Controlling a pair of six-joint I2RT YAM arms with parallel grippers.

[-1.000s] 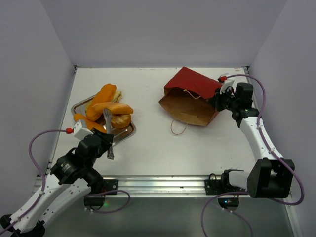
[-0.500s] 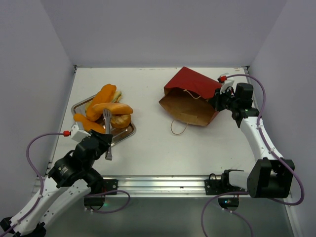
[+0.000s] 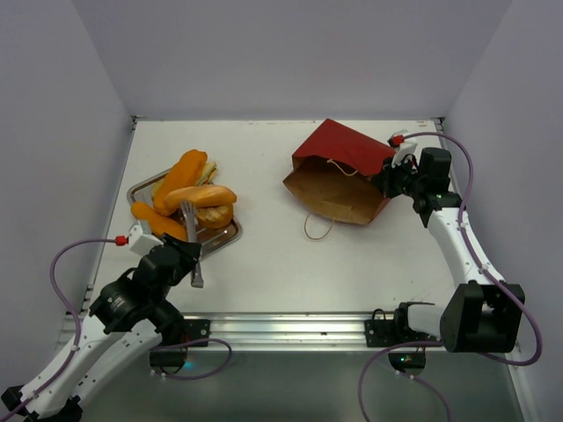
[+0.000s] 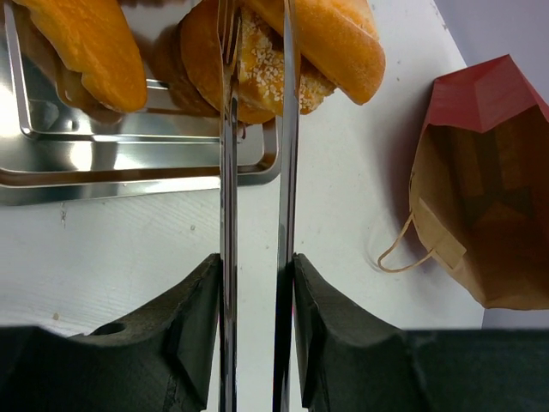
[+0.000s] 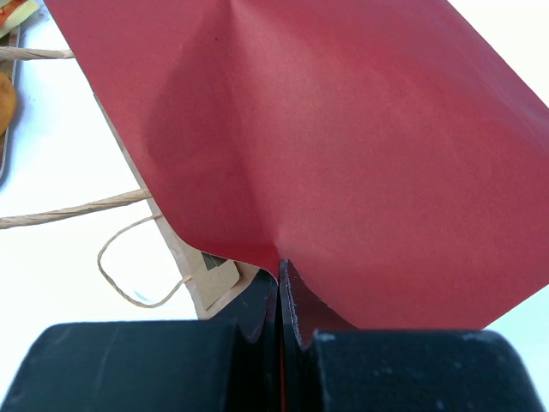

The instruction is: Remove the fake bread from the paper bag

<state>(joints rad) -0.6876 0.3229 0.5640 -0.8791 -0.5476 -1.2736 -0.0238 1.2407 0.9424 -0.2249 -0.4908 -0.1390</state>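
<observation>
- the fake bread (image 3: 182,172) is heaped on the metal tray (image 3: 232,236) at the left of the table (image 3: 290,264), well apart from the paper bag (image 3: 345,156).
- on the tray we see at least a sesame bun (image 4: 257,81) and a long roll (image 4: 336,43) lying across it. more orange pieces sit behind them, and we do not count them.
- the paper bag lies on its side at the right, with its mouth towards the tray and a cord handle (image 3: 314,228) trailing onto the table.
- in the left wrist view the brown inside of the bag looks bare as far as we can see. the deepest corner is in shadow, so we cannot rule out a leftover piece.
- the left gripper (image 4: 256,287) is clamped on the metal tongs (image 4: 228,197), both fingers pressed against the two arms.
- the tong tips reach over the tray rim to the bun, one on each side of its sesame face. we cannot tell whether they pinch it or only rest there.
- the right gripper (image 5: 280,296) has its fingers pressed together on a fold of the bag's red wall, pinning the bag at the rim of its mouth.
- judgement: the unloading looks essentially done. what is left seems to be confirming the bag is bare, freeing the tongs from the bun and letting go of the bag.
</observation>
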